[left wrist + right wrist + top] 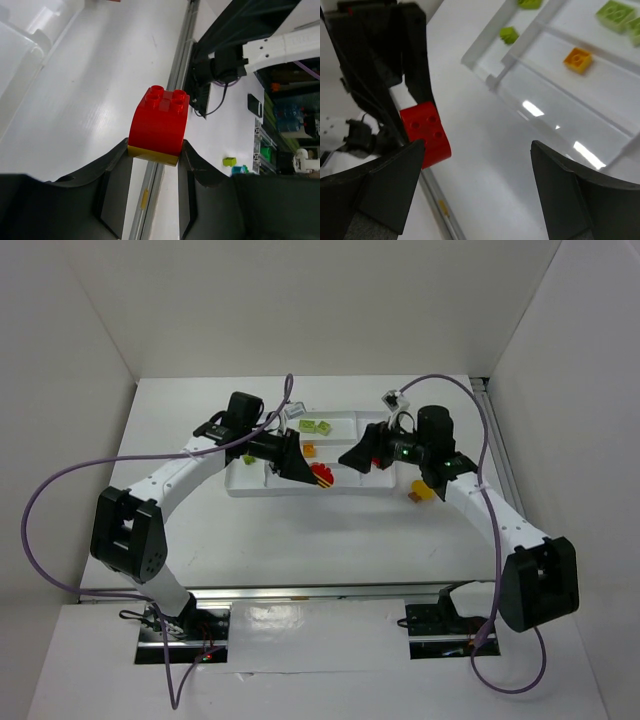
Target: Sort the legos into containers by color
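Red lego brick [160, 125], yellow beneath: pinched by its flat sides in your left gripper [155, 152], near the tray [240, 490]. Likely light, rigid and slick; take it by those sides. Right gripper [477, 155]: jaws wide, empty, alongside.

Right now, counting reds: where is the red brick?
Top view: the red brick is gripped in the left jaws, by the tray's near edge, left of the open right jaws.
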You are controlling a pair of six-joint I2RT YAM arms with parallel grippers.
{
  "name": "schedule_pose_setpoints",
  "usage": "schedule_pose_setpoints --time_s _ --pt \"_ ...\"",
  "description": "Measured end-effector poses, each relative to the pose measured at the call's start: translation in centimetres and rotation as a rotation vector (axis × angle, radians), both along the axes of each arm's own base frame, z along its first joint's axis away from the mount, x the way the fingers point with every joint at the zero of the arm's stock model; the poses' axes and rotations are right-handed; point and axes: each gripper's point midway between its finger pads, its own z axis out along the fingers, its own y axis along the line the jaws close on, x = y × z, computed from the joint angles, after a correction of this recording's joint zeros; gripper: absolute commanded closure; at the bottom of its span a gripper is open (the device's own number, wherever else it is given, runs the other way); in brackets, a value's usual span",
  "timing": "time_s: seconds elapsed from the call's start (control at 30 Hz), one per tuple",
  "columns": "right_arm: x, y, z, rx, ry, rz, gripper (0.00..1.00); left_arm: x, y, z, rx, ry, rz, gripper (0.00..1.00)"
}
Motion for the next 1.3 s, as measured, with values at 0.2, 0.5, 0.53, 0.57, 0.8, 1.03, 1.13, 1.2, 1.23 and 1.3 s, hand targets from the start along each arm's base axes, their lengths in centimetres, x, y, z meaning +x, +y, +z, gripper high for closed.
schedule_pose_setpoints --time_s 0.2,0.5,0.53,0.57,0.8,1.03,1.13,1.2,1.23,1.3 --pt "-3.2 2.5 -1.6 0.026 0.051 0.224 0.06 -0.7 -0.2 0.7 -0.044 -0.013 -0.055 1.0" --pt "-5.6 4.6 -1.2 0.08 0.062 0.397 0.12 -1.1 -0.2 0.7 -0.054 0.0 -0.071 1.0" --pt "-5.7 4.8 -1.1 0.085 0.055 0.408 0.14 -1.1 -0.2 0.7 -0.054 0.0 -0.071 1.0" --pt "-5.7 4.9 -1.1 0.09 0.052 0.414 0.15 -1.1 -0.2 0.8 -0.054 -0.001 -0.072 1.0" --pt "-5.8 5.8 -1.8 0.111 0.092 0.454 0.36 -1.1 -0.2 0.8 -0.06 -0.014 -0.082 1.0" --pt "-6.0 6.2 -1.6 0.131 0.1 0.483 0.77 -0.9 -0.2 0.6 -0.054 -0.021 -0.076 1.0" --pt "-6.0 6.3 -1.6 0.134 0.104 0.481 0.85 -0.9 -0.2 0.7 -0.055 -0.022 -0.076 1.0" --pt "-6.0 6.3 -1.5 0.135 0.105 0.48 0.88 -0.9 -0.2 0.7 -0.056 -0.023 -0.077 1.0" --pt "-6.0 6.3 -1.5 0.136 0.107 0.478 0.88 -0.9 -0.2 0.7 -0.056 -0.024 -0.077 1.0" --pt "-5.9 6.3 -1.5 0.134 0.105 0.471 0.88 -0.8 -0.2 0.7 -0.056 -0.026 -0.075 1.0"
